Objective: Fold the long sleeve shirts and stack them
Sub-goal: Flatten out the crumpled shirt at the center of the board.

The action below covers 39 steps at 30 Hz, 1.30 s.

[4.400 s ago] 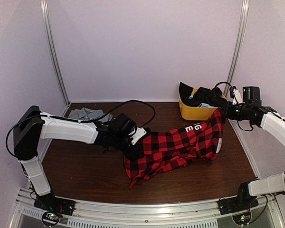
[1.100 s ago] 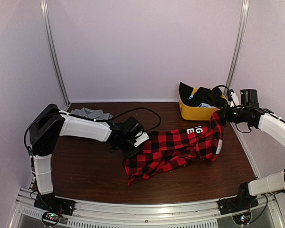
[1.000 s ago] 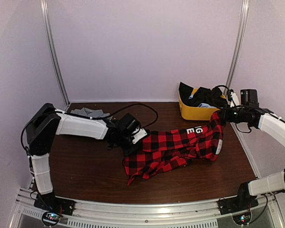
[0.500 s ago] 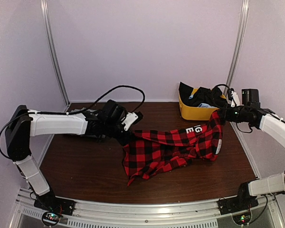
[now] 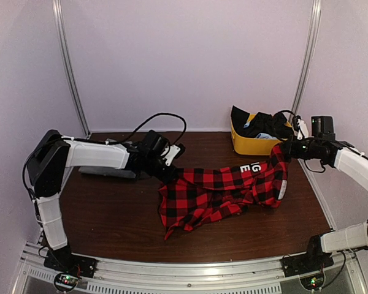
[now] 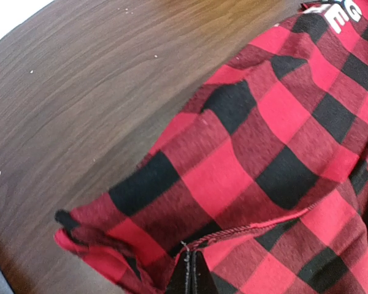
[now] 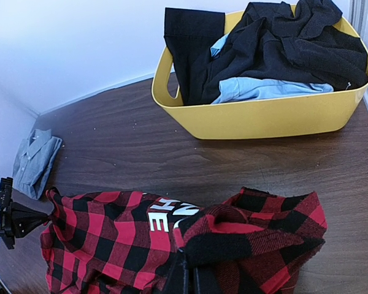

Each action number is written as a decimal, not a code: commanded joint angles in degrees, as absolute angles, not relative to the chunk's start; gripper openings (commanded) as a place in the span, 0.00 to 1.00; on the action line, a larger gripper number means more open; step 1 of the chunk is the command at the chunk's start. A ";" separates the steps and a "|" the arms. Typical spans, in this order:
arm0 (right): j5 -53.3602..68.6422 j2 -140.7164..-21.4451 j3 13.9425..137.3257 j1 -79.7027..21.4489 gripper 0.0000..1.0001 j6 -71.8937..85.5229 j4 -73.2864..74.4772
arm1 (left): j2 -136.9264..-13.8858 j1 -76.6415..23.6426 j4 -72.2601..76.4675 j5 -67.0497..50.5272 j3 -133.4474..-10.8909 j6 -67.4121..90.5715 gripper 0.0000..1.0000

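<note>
The red-and-black checked long sleeve shirt (image 5: 221, 191) hangs stretched between both grippers above the table, white letters showing near its upper right. My left gripper (image 5: 170, 173) is shut on the shirt's left hem (image 6: 233, 236), its fingertips (image 6: 187, 278) pinched together under the cloth. At the right, my right gripper (image 5: 286, 149) is shut on a bunched fold of the shirt (image 7: 245, 242), held higher than the left end. The grey collared long sleeve shirt (image 7: 34, 160) lies folded at the back left of the table, mostly behind my left arm in the top view.
A yellow bin (image 5: 251, 146) holding dark and light blue clothes (image 7: 276, 49) stands at the back right, just behind the right gripper. The brown table (image 5: 110, 214) shows bare wood in front of the hanging shirt. A black cable loops over the left arm.
My left gripper has drawn the shirt's left hem up and toward the back, and the left arm's elbow has swung. The right gripper has kept its place and its grip.
</note>
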<state>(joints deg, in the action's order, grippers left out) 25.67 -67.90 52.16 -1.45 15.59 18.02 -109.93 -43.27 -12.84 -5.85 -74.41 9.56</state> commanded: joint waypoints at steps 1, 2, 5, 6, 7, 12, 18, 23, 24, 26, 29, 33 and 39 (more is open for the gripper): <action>26.29 -68.45 51.44 -1.14 0.00 15.44 16.17 | -113.42 -42.38 -9.62 -7.56 -78.51 10.70 0.00; 26.26 -68.47 51.35 -1.14 0.00 15.24 16.25 | -114.04 -42.36 -9.47 -8.96 -78.71 10.53 0.00; 25.86 -68.55 51.11 -1.14 0.00 14.95 16.33 | -114.33 -42.36 -8.55 -13.91 -78.01 9.21 0.01; 25.91 -68.63 51.03 -1.16 0.00 14.87 16.22 | -114.33 -42.36 -8.45 -15.69 -77.68 8.89 0.05; 25.95 -68.71 50.94 -1.15 0.00 14.84 16.13 | -114.27 -42.36 -8.44 -16.85 -77.35 8.56 0.08; 26.70 -69.24 50.54 -1.14 0.00 15.12 15.31 | -113.38 -42.32 -8.81 -17.08 -76.06 7.34 0.21; 26.96 -69.48 50.20 -1.18 0.00 15.12 15.03 | -112.45 -42.36 -10.77 -12.89 -74.68 5.71 0.32; 27.09 -69.51 50.01 -1.14 0.00 15.17 14.81 | -110.47 -42.36 -10.61 -9.04 -72.59 4.66 0.37; 27.22 -69.56 50.01 -1.14 0.00 15.22 14.85 | -110.00 -42.35 -10.42 -8.36 -72.19 4.44 0.38; 27.33 -69.60 50.01 -1.14 0.00 15.29 14.76 | -109.35 -42.36 -10.45 -6.89 -71.54 3.87 0.39; 27.53 -69.61 50.01 -1.14 0.00 15.38 14.67 | -108.51 -42.36 -10.46 -5.01 -70.59 3.25 0.39; 27.62 -69.70 49.92 -1.14 0.00 15.34 14.68 | -107.94 -42.32 -10.53 -3.65 -69.56 2.60 0.40; 27.60 -69.66 49.96 -1.14 0.00 15.47 14.66 | -109.11 -42.36 -10.53 -7.60 -69.86 1.64 0.31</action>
<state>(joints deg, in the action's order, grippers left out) 27.03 -69.52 50.59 -1.45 15.40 15.84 -109.69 -42.68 -11.62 -5.45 -69.84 3.18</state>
